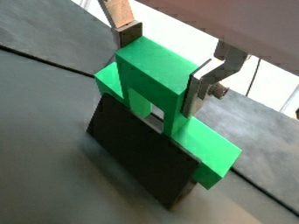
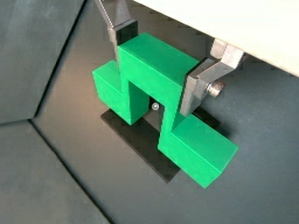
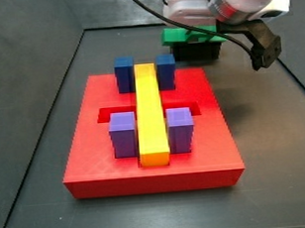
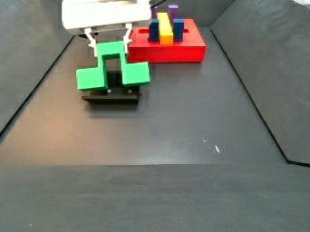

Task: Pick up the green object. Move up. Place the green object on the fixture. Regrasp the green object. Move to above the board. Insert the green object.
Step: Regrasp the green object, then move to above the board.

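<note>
The green object (image 1: 152, 74) rests on the fixture (image 1: 135, 149), its flat bar lying across the top and its raised middle part pointing up. My gripper (image 1: 170, 59) is shut on that raised part, one finger on each side, as both wrist views show (image 2: 166, 54). In a side view the gripper (image 4: 109, 41) reaches down at a slant to the green object (image 4: 109, 72) on the fixture (image 4: 115, 96). The board (image 3: 105, 159) lies apart from them, with the green object (image 3: 176, 35) and the fixture (image 3: 197, 51) behind its far end.
The board carries a long yellow bar (image 3: 148, 106), two blue blocks (image 3: 125, 70) at its far end and two purple blocks (image 3: 123, 133) near its front. A black cable (image 3: 262, 43) hangs from the arm. Raised walls border the dark floor (image 4: 182, 136).
</note>
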